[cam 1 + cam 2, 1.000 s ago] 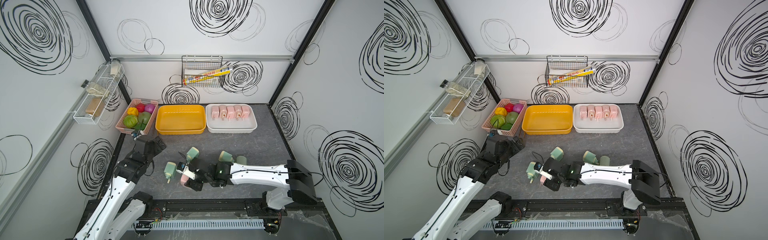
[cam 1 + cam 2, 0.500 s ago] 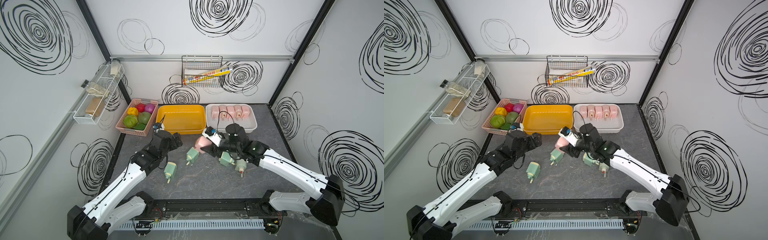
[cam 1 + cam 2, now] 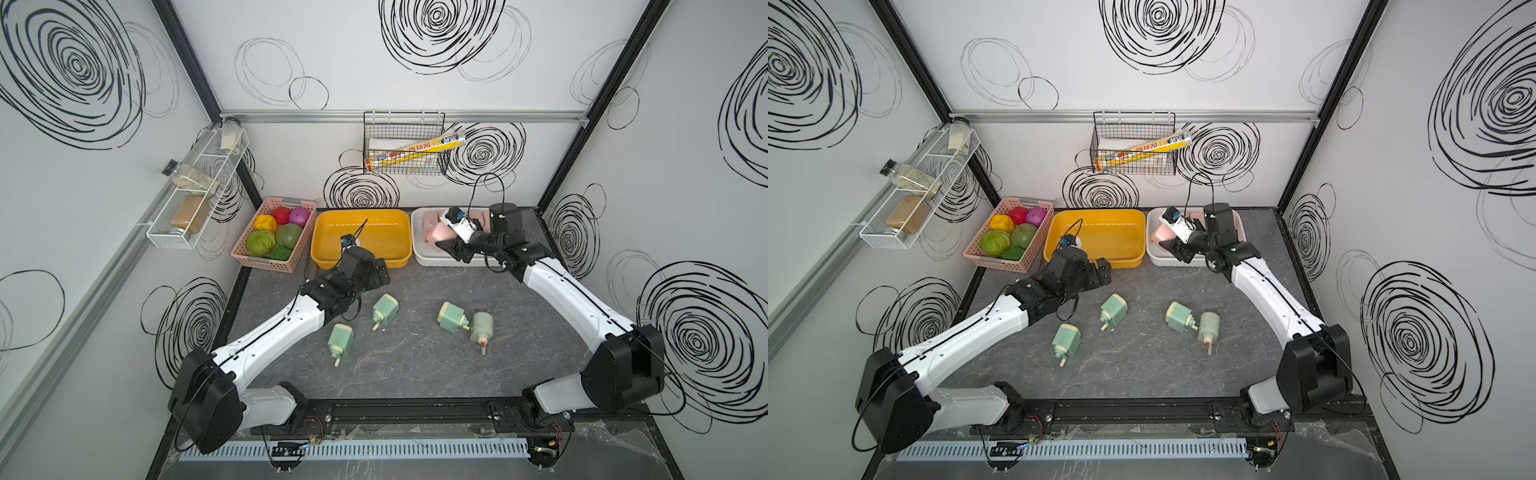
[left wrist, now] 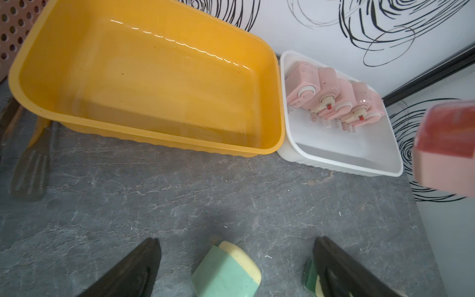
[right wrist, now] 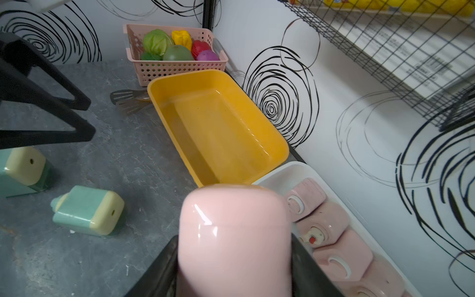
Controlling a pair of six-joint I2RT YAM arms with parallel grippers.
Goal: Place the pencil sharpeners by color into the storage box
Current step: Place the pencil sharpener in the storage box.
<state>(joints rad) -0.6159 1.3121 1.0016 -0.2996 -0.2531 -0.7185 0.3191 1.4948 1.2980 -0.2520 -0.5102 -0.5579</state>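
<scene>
the right tool (image 5: 235, 272) is clamped on a smooth, glossy pink sharpener (image 5: 234, 218), its rounded end pointing away from the wrist, held above the end of the white tray (image 3: 424, 259) nearest the empty yellow tray (image 4: 154, 138). a row of pink sharpeners (image 4: 331, 97) lies along the tray's far side, so the bare strip directly below looks the likely landing spot. the left tool (image 4: 236, 241) gapes empty over one of four boxy mint sharpeners (image 4: 223, 272) lying on the grey, stone-patterned worktop (image 3: 415, 365).
</scene>
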